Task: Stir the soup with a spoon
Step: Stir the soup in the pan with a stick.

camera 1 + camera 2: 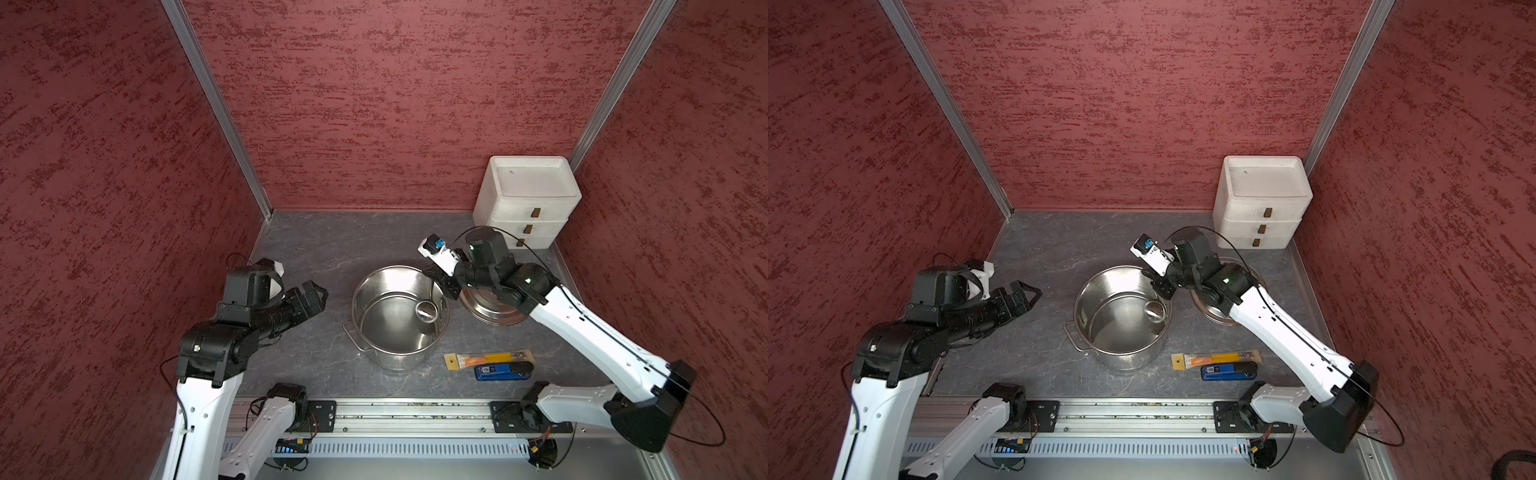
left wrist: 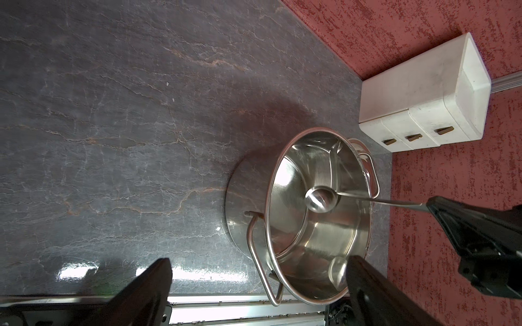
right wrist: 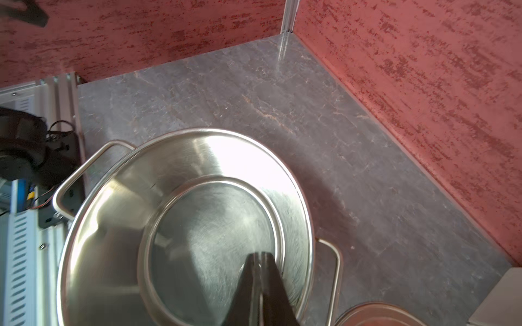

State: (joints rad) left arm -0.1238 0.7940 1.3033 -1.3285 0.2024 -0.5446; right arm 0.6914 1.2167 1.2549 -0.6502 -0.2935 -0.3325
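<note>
Clearly the stirring step is in hand. The right gripper [image 3: 259, 255] has its jaws pinched shut on the thin handle of the ladle [image 2: 322, 199], just over the right rim of the steel stockpot [image 1: 376, 291]. The ladle's small round bowl hangs inside the pot, low and toward its right wall rather than its centre. Whether the bowl touches the pot's floor I cannot tell. The pot's inside shows only bare brushed metal, and no liquid can be made out.

The left gripper [image 1: 318, 293] hovers well to the left of the pot, jaws spread wide with nothing between them. The lid [image 1: 490, 311] lies flat just right of the pot, under the right arm. An orange-and-yellow packaged tool [image 1: 488, 359] and a blue-and-black gadget [image 1: 503, 371] lie near the pot's robot-side right.

As I judge it, the next move is to sweep the bowl in a circle around the pot's floor. The handle should stay clear of the rim so the pot is not dragged.
</note>
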